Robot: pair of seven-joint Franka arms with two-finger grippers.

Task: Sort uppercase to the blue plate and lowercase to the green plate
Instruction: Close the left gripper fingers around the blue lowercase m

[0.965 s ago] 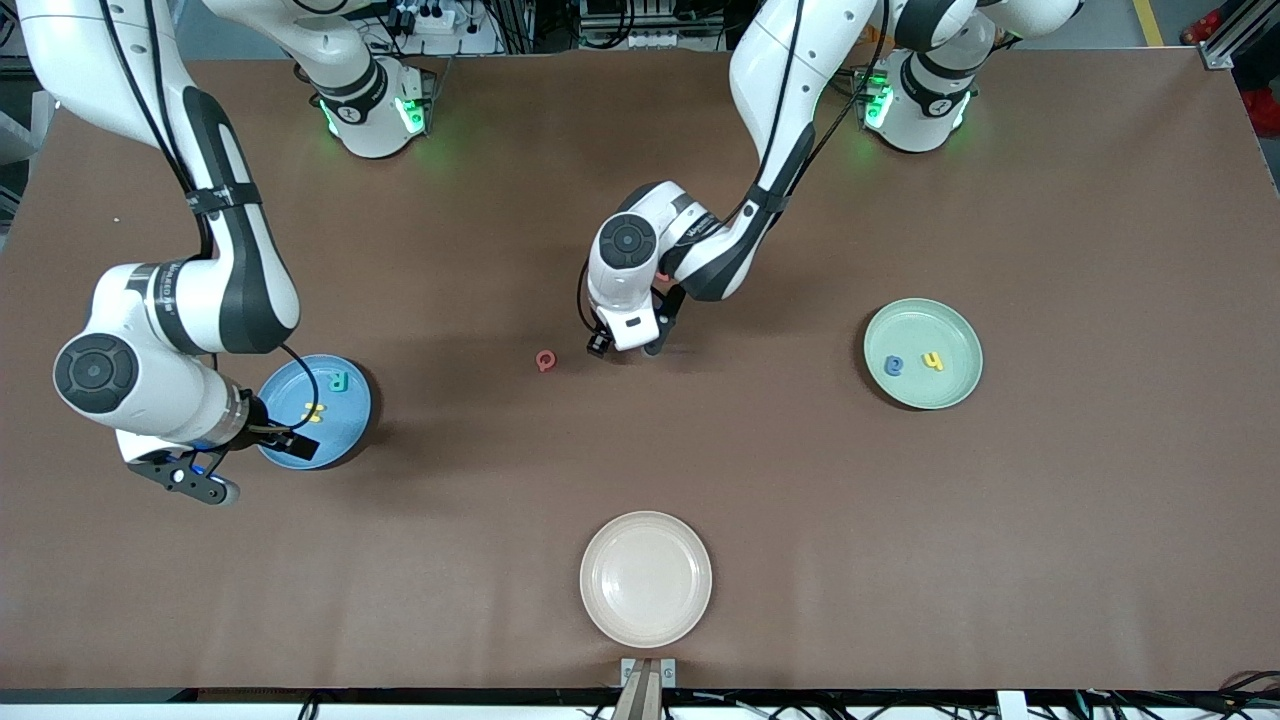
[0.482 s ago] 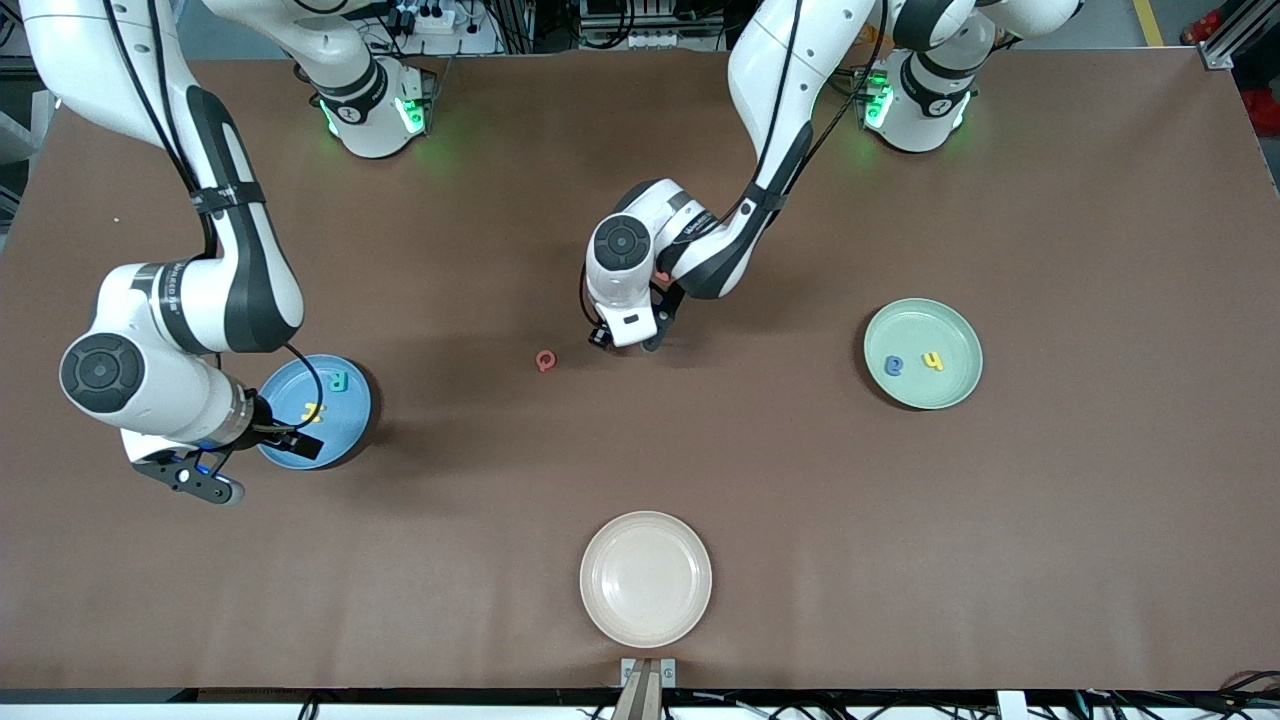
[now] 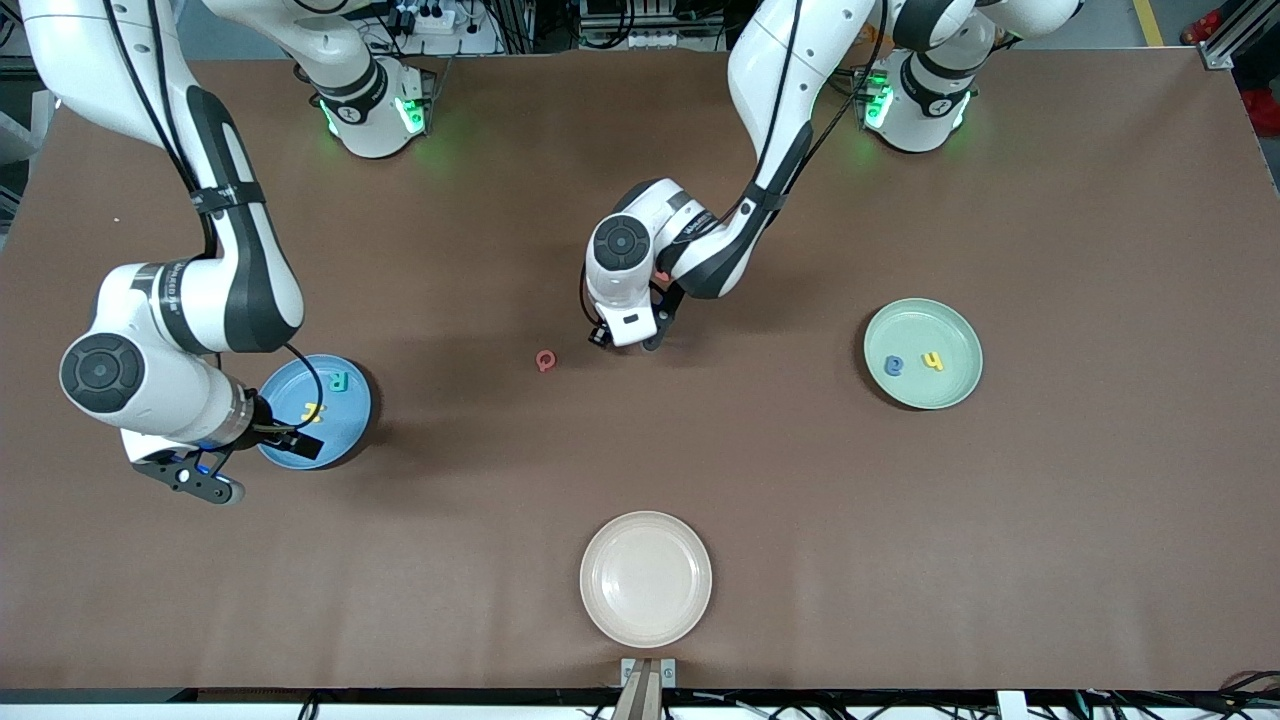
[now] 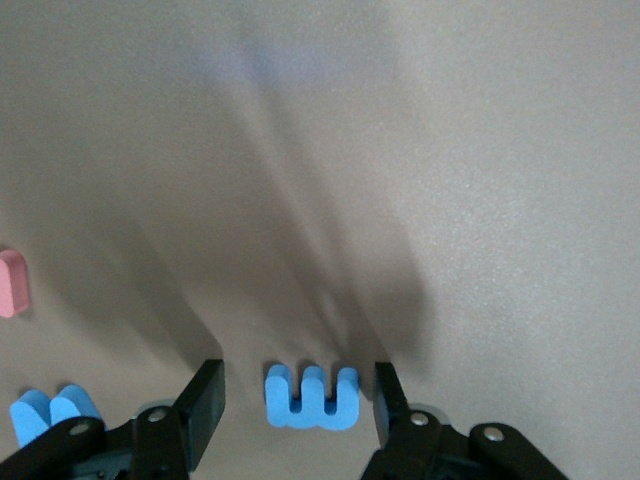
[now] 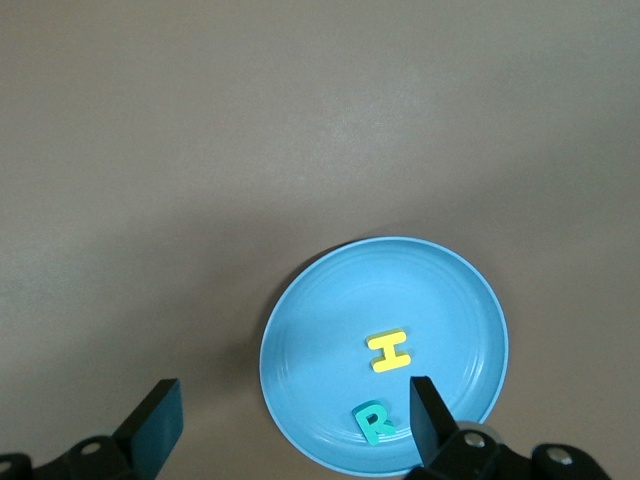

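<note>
My left gripper [image 4: 299, 380] is low over the middle of the table, open, with a small blue m [image 4: 311, 397] lying flat between its fingers, a gap on each side. Another blue letter [image 4: 50, 412] and a red piece [image 4: 10, 283] lie close by. The left hand [image 3: 625, 335] hides these in the front view. A red Q [image 3: 545, 360] lies beside it, toward the right arm's end. My right gripper [image 5: 292, 425] hangs open over the blue plate [image 5: 320, 340], which holds a teal R [image 5: 376, 422] and a yellow H [image 5: 389, 350]. The green plate [image 3: 930, 325] holds a blue letter [image 3: 894, 366] and a yellow h [image 3: 933, 361].
A cream-white plate [image 3: 646, 579] sits nearest the front camera at mid-table, with nothing in it. The blue plate [image 3: 345, 430] is toward the right arm's end and the green plate toward the left arm's end. Brown tabletop lies between them.
The left hand shifted slightly away from the front camera. The right arm barely moved. No letter has changed place.
</note>
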